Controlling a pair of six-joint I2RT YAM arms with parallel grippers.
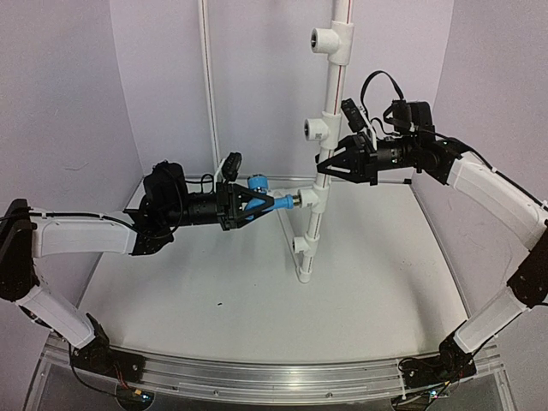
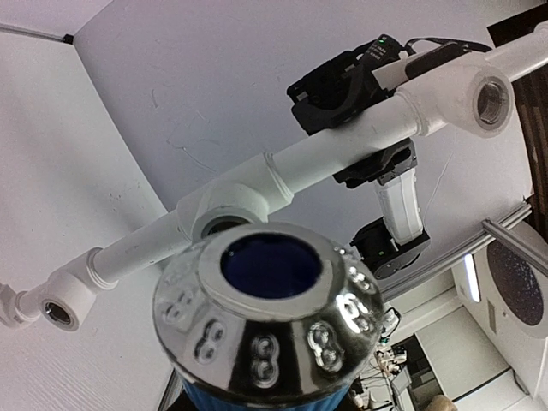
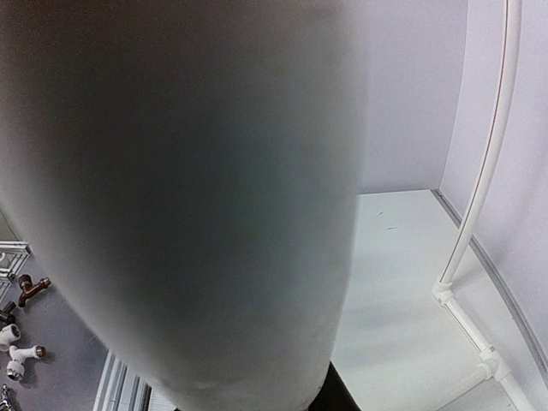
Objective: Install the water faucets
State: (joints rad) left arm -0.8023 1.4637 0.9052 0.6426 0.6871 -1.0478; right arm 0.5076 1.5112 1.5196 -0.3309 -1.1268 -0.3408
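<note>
Above the middle of the table [image 1: 214, 300], the left fingers [image 1: 255, 196] grip the blue faucet [image 1: 281, 202], threaded end at a tee [image 1: 310, 200] on the upright pipe [image 1: 330, 94], which the right fingers [image 1: 336, 159] clamp (apparently steadying it for screwing-in).

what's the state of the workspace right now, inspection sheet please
surface: white table, one small dark speck
job's things: blue faucet held level, threaded end at a tee fitting on the upright pipe
clutter: loose fittings lying off the table
grippers: left gripper shut on the faucet; right gripper clamped on the pipe
cables: black loop over the right wrist
surroundings: pale walls, thin wall pipe
</note>
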